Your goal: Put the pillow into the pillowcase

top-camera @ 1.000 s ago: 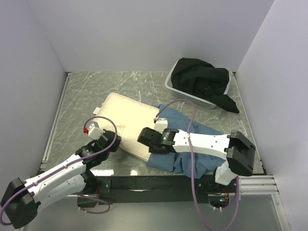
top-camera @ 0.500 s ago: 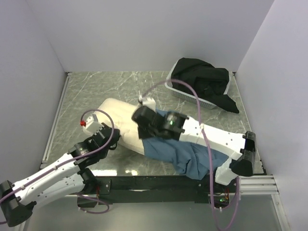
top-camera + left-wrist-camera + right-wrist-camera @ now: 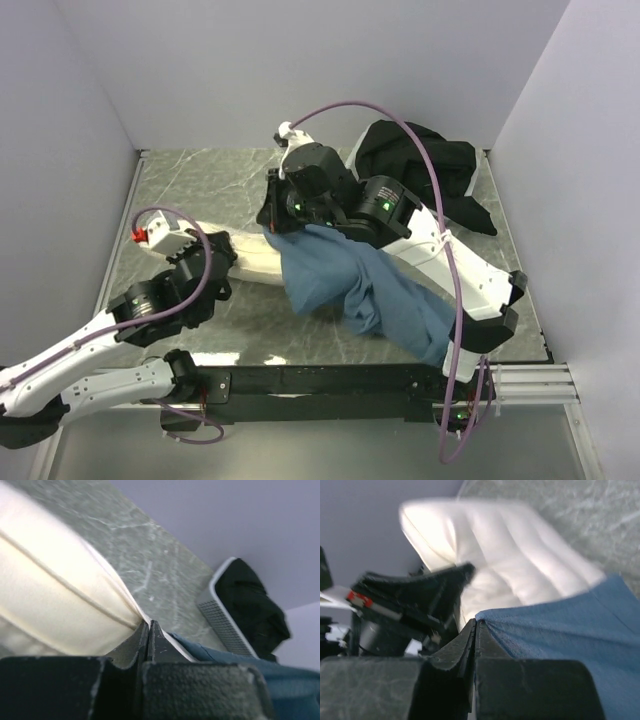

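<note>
The cream-white pillow [image 3: 250, 258] is held up left of the table's centre, its right part under the pillowcase. My left gripper [image 3: 224, 262] is shut on the pillow's near edge; in the left wrist view the jaws [image 3: 149, 626] pinch the pillow's [image 3: 60, 595] seam. My right gripper [image 3: 272, 226] is shut on an edge of the dusty-blue pillowcase [image 3: 345, 285] and holds it raised over the pillow. The right wrist view shows the jaws [image 3: 476, 623] closed on the pillowcase [image 3: 570, 630], with the pillow [image 3: 510, 555] behind. The bear print and text are hidden.
A pile of black cloth [image 3: 445, 165] sits in a basket at the back right, largely behind my right arm; the basket [image 3: 225, 622] shows in the left wrist view. White walls close in the table on the left, back and right.
My right gripper has lifted the pillowcase edge up and toward the back left, over the pillow. My left gripper has moved up, still holding the pillow's edge.
</note>
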Robot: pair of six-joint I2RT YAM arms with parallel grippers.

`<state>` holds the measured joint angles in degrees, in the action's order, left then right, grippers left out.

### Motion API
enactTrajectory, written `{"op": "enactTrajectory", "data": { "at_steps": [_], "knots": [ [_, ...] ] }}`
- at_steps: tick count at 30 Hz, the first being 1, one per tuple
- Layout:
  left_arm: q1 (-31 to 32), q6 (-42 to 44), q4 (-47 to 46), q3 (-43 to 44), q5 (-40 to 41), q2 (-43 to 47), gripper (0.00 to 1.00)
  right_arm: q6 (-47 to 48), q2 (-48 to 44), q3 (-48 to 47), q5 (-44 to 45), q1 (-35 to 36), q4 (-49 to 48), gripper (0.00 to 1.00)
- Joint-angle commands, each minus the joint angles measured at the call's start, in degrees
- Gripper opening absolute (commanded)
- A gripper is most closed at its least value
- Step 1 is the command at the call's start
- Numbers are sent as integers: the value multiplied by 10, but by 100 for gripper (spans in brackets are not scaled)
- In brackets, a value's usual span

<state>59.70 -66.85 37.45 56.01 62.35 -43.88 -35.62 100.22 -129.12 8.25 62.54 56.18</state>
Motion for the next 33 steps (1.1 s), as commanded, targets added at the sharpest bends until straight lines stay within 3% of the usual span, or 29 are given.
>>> {"op": "enactTrajectory", "data": {
  "at_steps": [1, 6, 14, 17, 18, 19, 22, 24, 27, 28, 33],
  "knots": [
    [-1, -19, 28, 50, 63, -38, 1, 3, -69, 55, -60, -29, -75, 0],
    [-2, 5, 8, 88, 19, -105, 1, 1, -75, 49, -95, -61, -71, 0],
    [73, -83, 142, 233, 26, -239, 1, -5, 39, -2, -195, -166, -76, 0],
    [20, -158, 217, 250, -10, -269, 1, -10, 93, -48, -215, -161, -55, 0],
    [-15, -116, 200, 241, -38, -265, 1, -11, 96, -47, -217, -159, -58, 0],
    [-80, -90, 130, 221, -108, -237, 1, -11, 88, -29, -213, -149, -66, 0],
    [-175, 14, -77, 94, -244, -153, 1, -16, 71, -11, -212, -154, -93, 0],
    [-207, 25, -102, 60, -296, -141, 1, -14, 79, -35, -213, -159, -76, 0],
    [-206, 30, -99, 87, -359, -176, 1, -18, 104, -85, -227, -169, -63, 0],
    [-178, 28, -105, 92, -362, -178, 1, -21, 115, -101, -232, -169, -63, 0],
    [-91, 34, -85, 149, -295, -180, 1, -35, 125, -117, -256, -165, -78, 0]
  ]
}}
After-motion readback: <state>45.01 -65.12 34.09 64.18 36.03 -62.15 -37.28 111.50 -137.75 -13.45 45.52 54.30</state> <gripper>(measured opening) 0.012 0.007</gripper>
